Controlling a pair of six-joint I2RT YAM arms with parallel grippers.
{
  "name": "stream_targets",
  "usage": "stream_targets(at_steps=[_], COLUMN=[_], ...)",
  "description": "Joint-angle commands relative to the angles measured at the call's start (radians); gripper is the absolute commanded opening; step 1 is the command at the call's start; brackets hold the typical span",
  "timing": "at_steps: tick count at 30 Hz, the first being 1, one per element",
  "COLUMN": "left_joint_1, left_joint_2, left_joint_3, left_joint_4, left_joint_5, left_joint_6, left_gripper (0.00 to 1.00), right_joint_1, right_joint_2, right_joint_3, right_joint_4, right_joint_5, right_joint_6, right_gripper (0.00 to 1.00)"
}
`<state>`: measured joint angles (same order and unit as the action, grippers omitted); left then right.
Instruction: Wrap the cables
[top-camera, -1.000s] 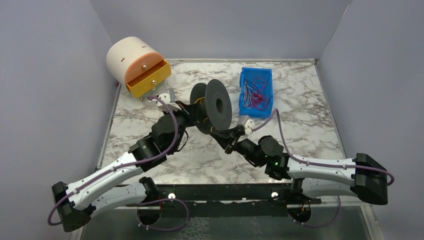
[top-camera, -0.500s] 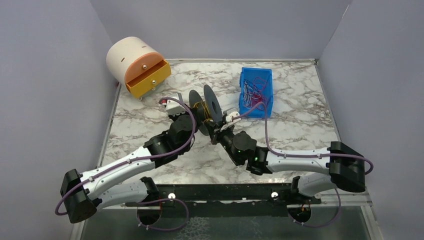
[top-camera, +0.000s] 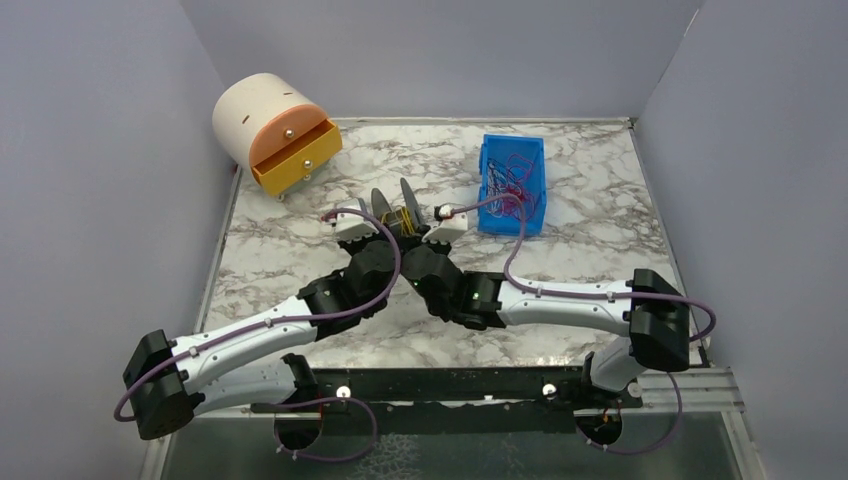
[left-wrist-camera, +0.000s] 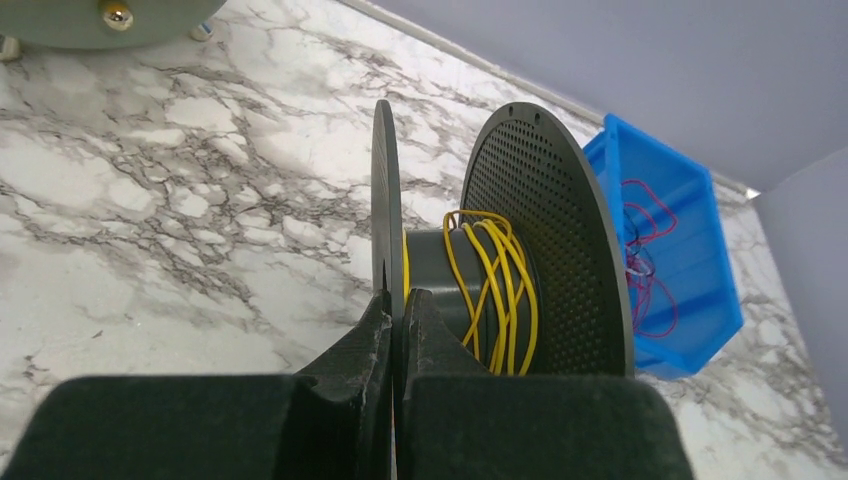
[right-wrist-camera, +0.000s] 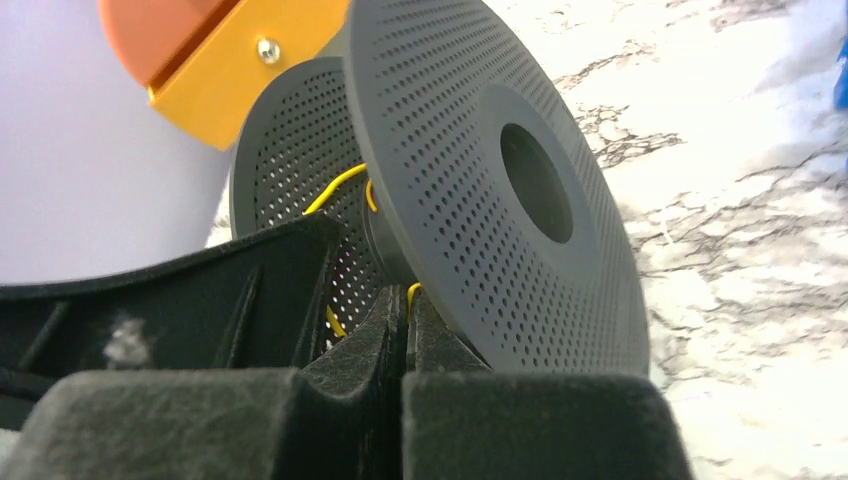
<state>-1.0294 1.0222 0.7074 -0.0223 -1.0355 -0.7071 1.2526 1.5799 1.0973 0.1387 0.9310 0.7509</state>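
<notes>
Cables (top-camera: 512, 182) in bin (top-camera: 527, 224), tabletop (top-camera: 620, 250) far edge: likely limp, light, snag-prone, best pinched near an end; left jaws clamp spool (left-wrist-camera: 545, 230) flange, right jaws together.

What you have around the job: marble table, drawer unit, bin, spool.
On your white marble table (top-camera: 600, 250), a round cream drawer unit (top-camera: 255, 115) sits at the far left corner with its yellow drawer (top-camera: 295, 165) pulled open under an orange front. A blue bin (top-camera: 484, 190) stands far right of centre. Between them you see a black perforated spool (left-wrist-camera: 560, 230), up on its edge. Plain grey walls (top-camera: 420, 50) close in three sides.
</notes>
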Motion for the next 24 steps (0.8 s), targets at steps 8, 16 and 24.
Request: stream_targets(at_steps=[8,16,24], left_joint_1=[-0.030,-0.028,-0.017], left_joint_2=[-0.026,-0.044,-0.042], left_joint_3=[-0.040,-0.047,-0.051], left_joint_4=[0.011,0.036,0.049], left_joint_5=[0.045,0.030,0.076], left_joint_6=[-0.025,-0.026,-0.081], left_gripper=[0.00,0.00,0.00], right_joint_1=[-0.027,-0.027,-0.027], right_joint_2=[0.116,0.070,0.003], right_joint_3=[0.225,0.176,0.106], right_joint_4=[-0.576,-0.574,-0.544], right_joint_5=[0.203,0.184,0.147], right_joint_6=[0.573,0.588,0.589], right_gripper=[0.01,0.14,0.24])
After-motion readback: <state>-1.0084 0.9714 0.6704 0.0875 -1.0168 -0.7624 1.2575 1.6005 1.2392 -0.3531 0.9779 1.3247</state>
